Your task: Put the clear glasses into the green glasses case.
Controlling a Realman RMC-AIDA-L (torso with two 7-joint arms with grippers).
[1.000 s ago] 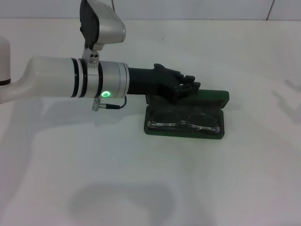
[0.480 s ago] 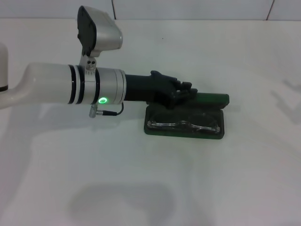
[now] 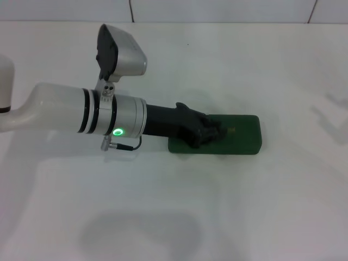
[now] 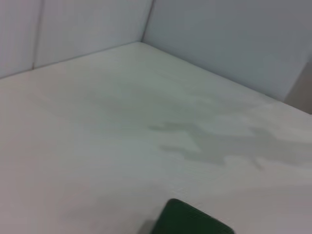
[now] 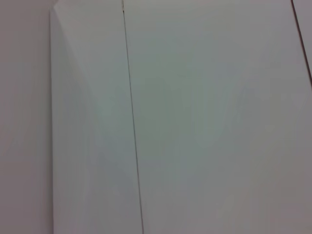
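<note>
The green glasses case lies on the white table with its lid down, flat over the base. The clear glasses are hidden from view. My left gripper reaches in from the left and rests on top of the lid near its left half. A corner of the green glasses case also shows in the left wrist view. My right gripper shows in no view.
The white table spreads wide around the case. White wall panels stand along the far edge. The right wrist view holds only a white panel with a seam.
The case lid, which stood open with the clear glasses lying in the base, has come down shut. My left gripper has dropped lower and now lies on the lid.
</note>
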